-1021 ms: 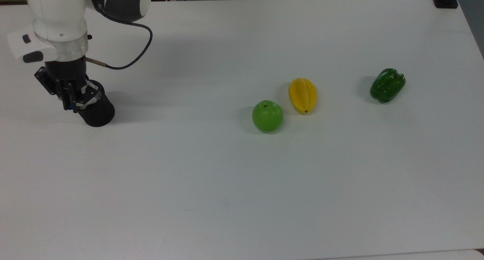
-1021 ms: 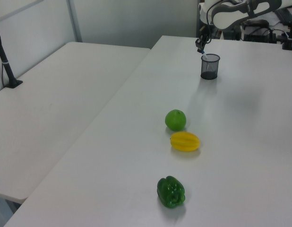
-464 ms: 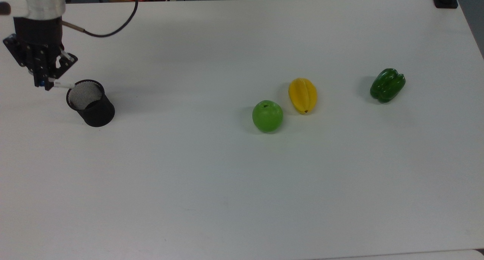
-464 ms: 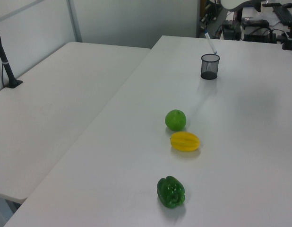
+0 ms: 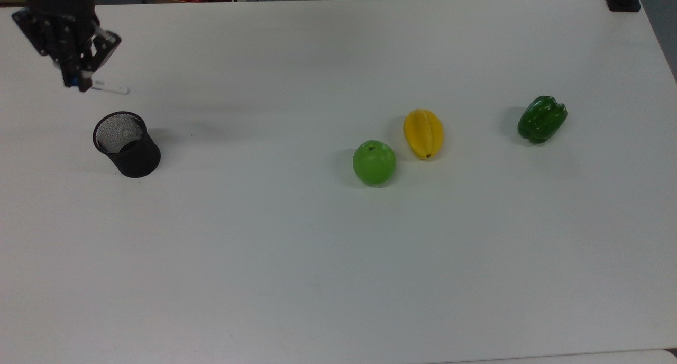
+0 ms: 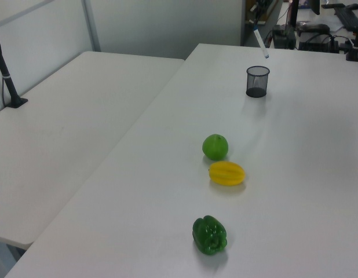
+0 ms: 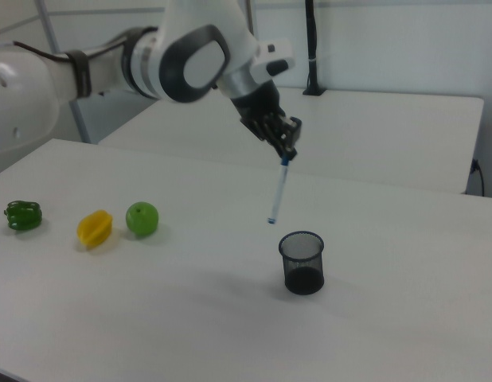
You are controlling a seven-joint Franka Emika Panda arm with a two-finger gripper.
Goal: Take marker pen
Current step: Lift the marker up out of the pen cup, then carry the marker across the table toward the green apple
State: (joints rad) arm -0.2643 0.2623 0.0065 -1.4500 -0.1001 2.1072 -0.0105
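My gripper [image 5: 76, 81] [image 7: 287, 153] is shut on the blue-capped end of the marker pen [image 5: 108, 89] [image 6: 260, 43] [image 7: 277, 193]. The slim white pen hangs nearly upright in the air, its lower tip a short way above the black mesh cup [image 5: 127, 144] [image 6: 257, 81] [image 7: 302, 263] and clear of its rim. In the top view the gripper sits at the upper left, beyond the cup.
On the white table [image 5: 338, 258] lie a green apple [image 5: 374, 162], a yellow star fruit [image 5: 423, 133] and a green bell pepper [image 5: 542, 118], all well to the top view's right of the cup. A second table [image 6: 69, 116] stands at the left view's left.
The gripper has risen from the mesh cup with the marker pen, drawing it fully out. The pen now hangs free above the cup.
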